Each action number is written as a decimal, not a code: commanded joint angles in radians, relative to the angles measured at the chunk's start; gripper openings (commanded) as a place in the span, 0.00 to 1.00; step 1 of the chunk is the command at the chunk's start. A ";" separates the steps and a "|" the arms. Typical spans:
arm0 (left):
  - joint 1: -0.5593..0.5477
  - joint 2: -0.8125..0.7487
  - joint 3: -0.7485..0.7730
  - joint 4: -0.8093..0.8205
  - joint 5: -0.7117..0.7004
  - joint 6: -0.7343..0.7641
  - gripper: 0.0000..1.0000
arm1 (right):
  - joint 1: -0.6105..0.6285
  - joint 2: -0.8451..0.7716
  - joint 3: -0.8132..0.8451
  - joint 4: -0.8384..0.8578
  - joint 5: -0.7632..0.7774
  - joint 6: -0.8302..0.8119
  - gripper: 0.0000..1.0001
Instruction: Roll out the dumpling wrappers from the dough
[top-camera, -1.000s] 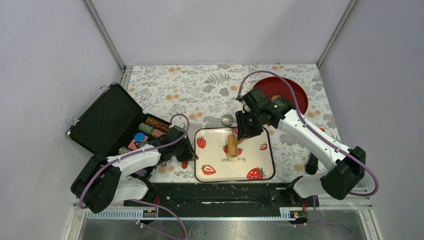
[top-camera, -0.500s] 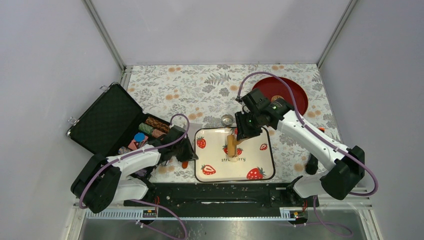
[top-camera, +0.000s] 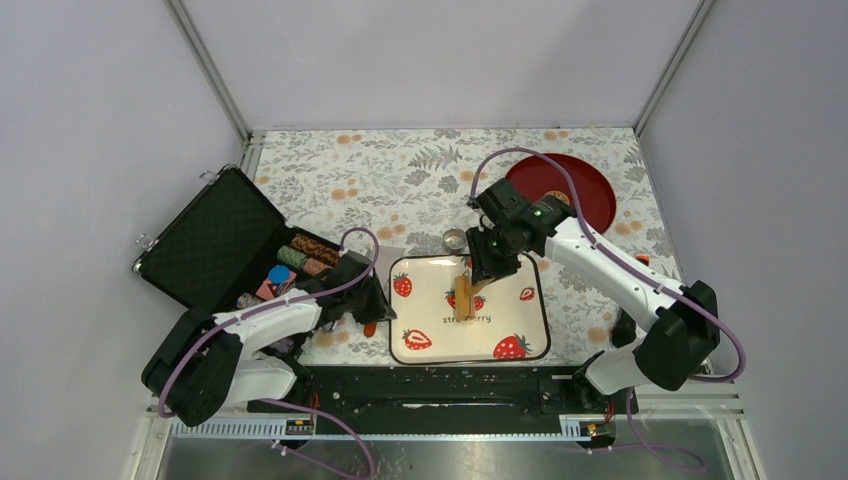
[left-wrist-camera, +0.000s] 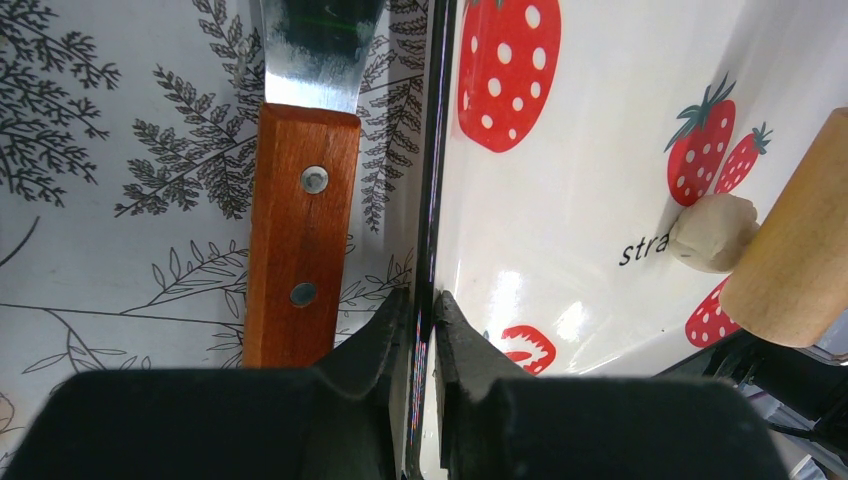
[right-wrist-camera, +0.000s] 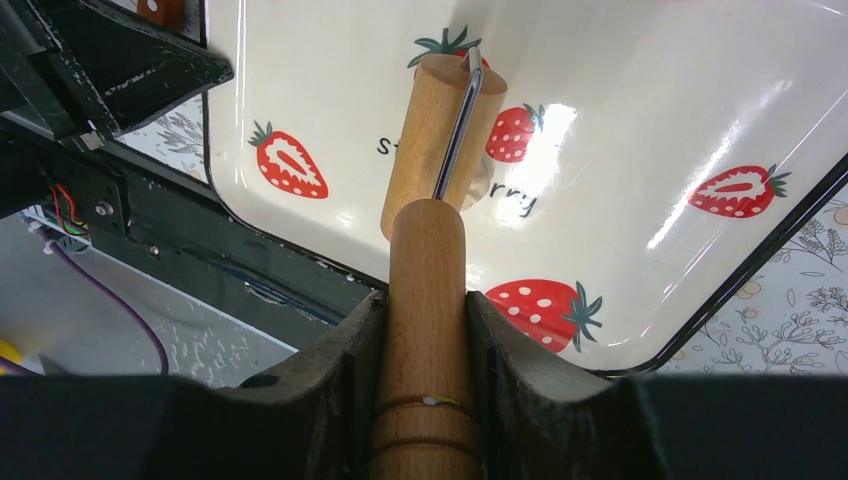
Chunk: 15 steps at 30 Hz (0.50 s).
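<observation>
— What's on show, biggest first?

— A table (top-camera: 400, 170) under a fern-and-flower cloth, walled in by pale panels. At its left edge a black case (top-camera: 205, 235) lies open, with small coloured pieces along its near side. A red plate (top-camera: 595, 195) sits at the far right. In front of the two arms is a cream tray (top-camera: 460, 345) printed with strawberries.

— And the arms?

— The left claw (left-wrist-camera: 422, 310) is nipped almost closed on the tray's dark left rim, a finger on either side. The right claw (right-wrist-camera: 426, 305) reaches in from the far right. Its fingers are closed round the handle of a wooden roller (right-wrist-camera: 420, 150), whose barrel is down over the middle of the tray.

— Anything smaller?

— A scraper (left-wrist-camera: 300, 220) with a riveted wooden handle and a steel blade lies on the cloth just beside the tray's left rim. A small metal ring (top-camera: 456, 240) stands on the cloth just past the tray's far edge.

— Where's the dough?

— The dough (left-wrist-camera: 712, 232) is a small pale lump on the tray beside the printed lettering, tucked against the end of the roller's barrel.
</observation>
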 joint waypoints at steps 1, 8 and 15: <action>0.006 -0.014 -0.016 0.013 -0.052 -0.006 0.00 | 0.010 0.008 0.005 -0.009 0.004 -0.005 0.00; 0.006 -0.014 -0.016 0.013 -0.052 -0.006 0.00 | 0.010 0.021 -0.023 -0.011 -0.002 -0.011 0.00; 0.006 -0.019 -0.018 0.015 -0.052 -0.006 0.00 | 0.010 0.032 -0.023 -0.033 -0.004 -0.025 0.00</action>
